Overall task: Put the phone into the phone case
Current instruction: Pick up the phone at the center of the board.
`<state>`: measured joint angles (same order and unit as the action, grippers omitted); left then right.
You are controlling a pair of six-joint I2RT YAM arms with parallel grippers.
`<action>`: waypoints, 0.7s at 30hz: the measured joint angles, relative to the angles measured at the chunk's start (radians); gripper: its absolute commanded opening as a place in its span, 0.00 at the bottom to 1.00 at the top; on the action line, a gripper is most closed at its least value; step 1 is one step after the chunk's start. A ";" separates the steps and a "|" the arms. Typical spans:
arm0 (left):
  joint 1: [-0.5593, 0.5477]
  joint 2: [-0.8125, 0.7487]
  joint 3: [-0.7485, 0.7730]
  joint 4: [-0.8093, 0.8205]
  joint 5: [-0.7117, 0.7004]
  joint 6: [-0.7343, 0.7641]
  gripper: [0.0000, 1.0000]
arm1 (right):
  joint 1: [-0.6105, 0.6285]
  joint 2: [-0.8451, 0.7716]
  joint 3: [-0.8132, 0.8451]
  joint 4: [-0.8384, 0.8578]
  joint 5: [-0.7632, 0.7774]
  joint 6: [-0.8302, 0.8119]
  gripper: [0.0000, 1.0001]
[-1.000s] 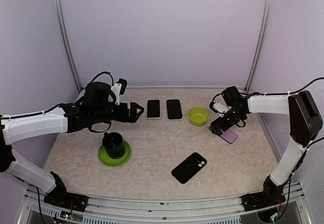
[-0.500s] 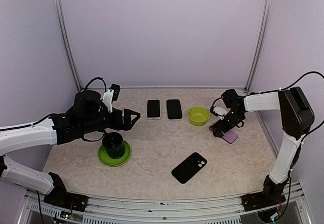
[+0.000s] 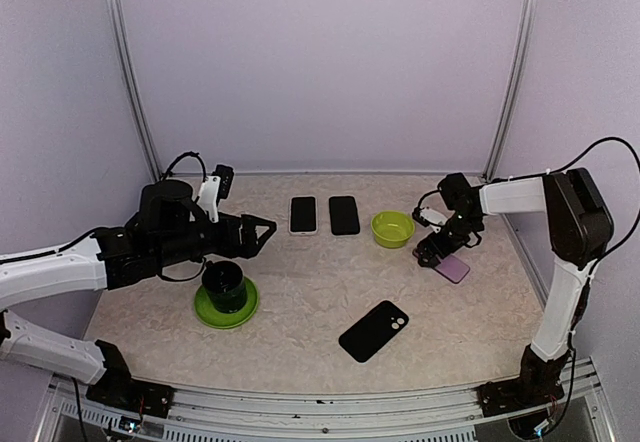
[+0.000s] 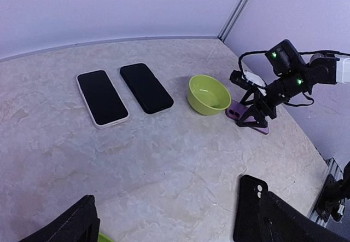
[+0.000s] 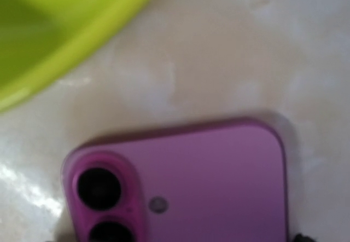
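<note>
Just right of the green bowl (image 3: 393,238), on its near side, the right tool (image 3: 436,257) stands over the purple phone (image 3: 455,269). Its two fingers are spread apart, one to each side of the phone's end closest to the bowl. Whether the fingertips touch the phone cannot be told. The phone lies flat on the surface (image 3: 300,297), back up. Two dark camera lenses and a small flash dot sit in the corner toward the bowl. A narrow strip of bare surface separates the phone from the bowl's rim. The right arm reaches in from the bowl's right, with a cable looping above it.

Well to the left of the bowl, beyond everything else in that row, the left tool (image 3: 266,232) hovers above the surface. Its fingers are wide apart with nothing between them, and it points toward the bowl.

Between that tool and the bowl, two phones lie face up, side by side and close together. The black phone (image 3: 344,215) is the one nearer the bowl, and the white-edged phone (image 3: 303,214) lies just past it.

On the bowl's near side, well apart from it and a little to its left, the black phone case (image 3: 373,330) lies slanted on the surface. It is back up, with its camera cutout at the end toward the bowl.

Far to the bowl's left and nearer the arms' bases, a dark cup (image 3: 223,282) stands upright on a green saucer (image 3: 207,313), close to the left tool.
</note>
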<state>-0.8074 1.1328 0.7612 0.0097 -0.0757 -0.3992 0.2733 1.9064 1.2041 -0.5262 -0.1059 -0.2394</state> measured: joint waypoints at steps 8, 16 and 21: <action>-0.002 -0.018 0.000 0.003 -0.001 -0.005 0.99 | -0.002 0.012 0.015 0.000 -0.005 0.000 0.81; -0.004 -0.047 0.000 0.006 -0.012 -0.021 0.99 | -0.006 0.010 0.016 0.002 -0.013 -0.002 0.66; -0.004 -0.047 0.000 0.024 -0.008 -0.041 0.99 | -0.005 0.003 0.006 0.014 -0.020 -0.002 0.64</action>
<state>-0.8116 1.0855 0.7609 0.0338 -0.0834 -0.4400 0.2687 1.9091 1.2098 -0.5125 -0.1257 -0.2413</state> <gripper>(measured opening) 0.989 0.728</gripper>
